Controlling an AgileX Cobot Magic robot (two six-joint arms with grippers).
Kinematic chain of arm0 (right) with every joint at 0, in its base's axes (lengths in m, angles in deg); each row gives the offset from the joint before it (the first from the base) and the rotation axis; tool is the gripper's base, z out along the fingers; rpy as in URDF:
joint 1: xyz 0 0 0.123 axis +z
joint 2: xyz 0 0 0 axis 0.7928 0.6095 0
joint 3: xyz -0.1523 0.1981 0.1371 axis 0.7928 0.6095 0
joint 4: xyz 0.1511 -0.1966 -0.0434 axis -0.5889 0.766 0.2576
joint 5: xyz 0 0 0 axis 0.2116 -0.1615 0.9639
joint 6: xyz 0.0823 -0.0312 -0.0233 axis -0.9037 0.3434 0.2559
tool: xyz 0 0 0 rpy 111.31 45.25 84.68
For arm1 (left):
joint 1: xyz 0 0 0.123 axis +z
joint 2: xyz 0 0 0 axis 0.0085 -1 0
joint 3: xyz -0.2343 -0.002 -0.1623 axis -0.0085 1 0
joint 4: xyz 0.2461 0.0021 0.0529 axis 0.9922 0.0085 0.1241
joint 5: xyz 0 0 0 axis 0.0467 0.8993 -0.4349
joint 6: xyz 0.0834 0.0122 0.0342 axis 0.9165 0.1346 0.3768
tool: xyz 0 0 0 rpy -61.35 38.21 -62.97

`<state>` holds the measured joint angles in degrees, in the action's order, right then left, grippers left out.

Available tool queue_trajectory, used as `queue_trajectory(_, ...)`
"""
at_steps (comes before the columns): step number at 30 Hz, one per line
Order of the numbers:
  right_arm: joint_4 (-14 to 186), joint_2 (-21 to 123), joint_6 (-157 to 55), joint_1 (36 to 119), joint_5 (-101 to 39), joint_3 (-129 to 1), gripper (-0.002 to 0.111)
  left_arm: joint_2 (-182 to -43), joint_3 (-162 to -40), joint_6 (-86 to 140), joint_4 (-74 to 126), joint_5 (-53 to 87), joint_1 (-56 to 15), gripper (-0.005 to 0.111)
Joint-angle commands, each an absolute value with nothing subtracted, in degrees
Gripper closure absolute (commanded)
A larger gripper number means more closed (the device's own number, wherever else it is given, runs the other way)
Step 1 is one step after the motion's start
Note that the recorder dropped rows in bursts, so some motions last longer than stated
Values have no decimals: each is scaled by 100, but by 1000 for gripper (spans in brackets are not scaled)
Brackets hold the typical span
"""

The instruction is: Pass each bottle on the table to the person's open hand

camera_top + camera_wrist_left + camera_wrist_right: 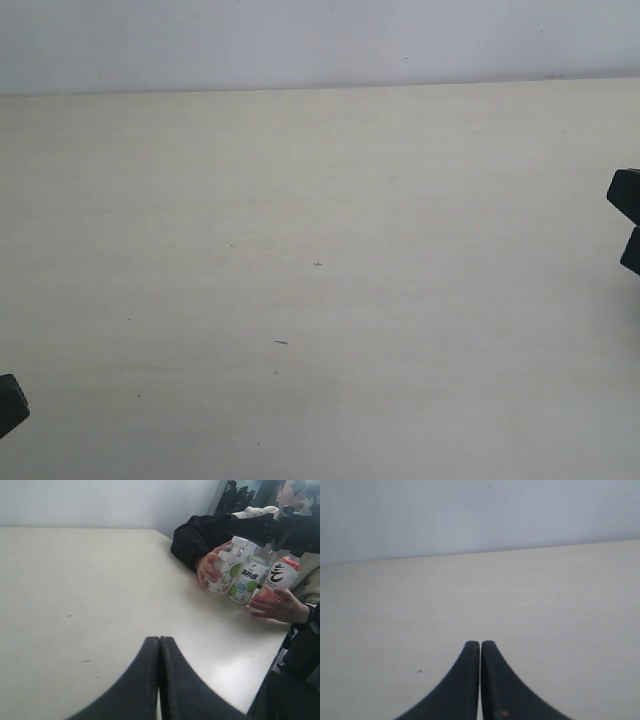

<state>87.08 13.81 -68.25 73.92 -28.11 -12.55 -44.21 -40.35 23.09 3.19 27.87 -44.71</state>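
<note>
Left gripper (160, 647): jaws together, holding nothing.
Right gripper (480, 650): jaws together, holding nothing.
Bottles: small green-fruit bottle (222, 575), lime-label bottle (245, 580) and pink-white bottle (278, 576) stand upright, bunched at the table (100, 580) edge between the person's hands (278, 606).
Contents: unclear.
Step, likely: draw the right arm back, jaws shut; the person has all the bottles, none left to grip.
</note>
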Motion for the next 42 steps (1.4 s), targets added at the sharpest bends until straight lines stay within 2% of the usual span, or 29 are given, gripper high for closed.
queue_trajectory(1, 8681, 1354, -6831, 7378, -2891, -1245, 107, -4378, -4038, 2306, 333, 2765, -4444, 107)
queue_trajectory(14, 8642, 1057, -6862, 7378, -2795, -1221, 107, -4378, -4038, 2306, 333, 2765, -4444, 107)
queue_trajectory(17, 8642, 644, -6850, 7267, -2596, -1042, 107, -4378, -4038, 2306, 333, 2765, -4444, 107)
queue_trajectory(22, 8642, -615, -5906, 6690, -2920, 56, 107, -4378, -4038, 2306, 333, 2765, -4444, 107)
queue_trajectory(29, 8642, -2097, -5920, 5922, -2386, 104, 107, -4378, -4038, 2306, 333, 2765, -4444, 107)
queue_trajectory(42, 8603, -2097, -5949, 5849, -2335, 104, 107, -4378, -4038, 2306, 333, 2765, -4444, 107)
